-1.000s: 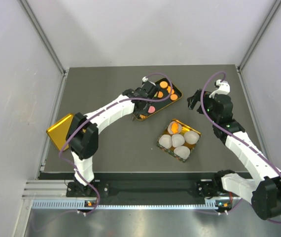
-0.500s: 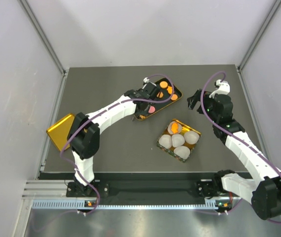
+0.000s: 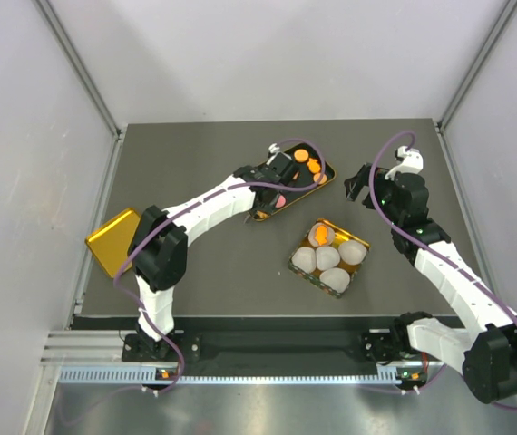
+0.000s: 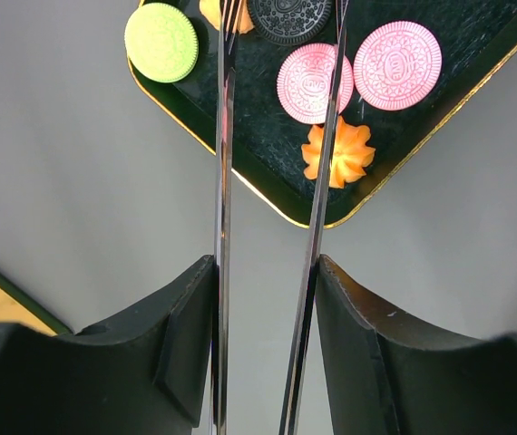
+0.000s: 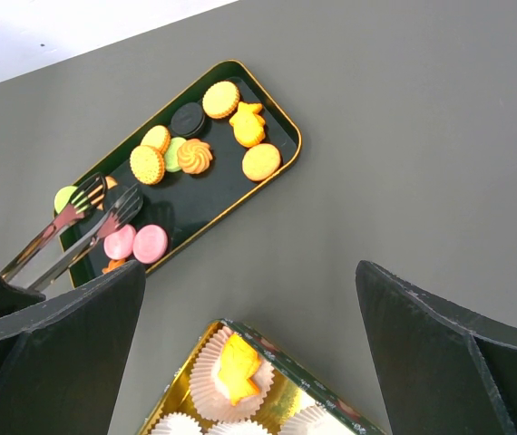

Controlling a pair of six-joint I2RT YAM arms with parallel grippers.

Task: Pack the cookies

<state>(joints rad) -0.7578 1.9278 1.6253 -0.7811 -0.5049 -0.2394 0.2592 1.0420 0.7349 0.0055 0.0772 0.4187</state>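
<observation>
Small cookies (image 5: 220, 99) on dark gold-rimmed tray (image 5: 227, 186), round orange, pink, green, two black, left gripper (image 4: 266, 267) pinching metal tongs (image 4: 223, 181), right gripper (image 5: 249, 267) spread wide

Cookies (image 5: 221, 98) in tray (image 5: 227, 149), tongs (image 4: 220, 181) above them, box (image 3: 297, 264) of cups (image 3: 328, 257) front-right.

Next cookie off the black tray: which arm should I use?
Left. The left fingers hold the tongs, whose tips are over the tray by the pink cookies. The right fingers are open, empty and apart from the tray.
</observation>
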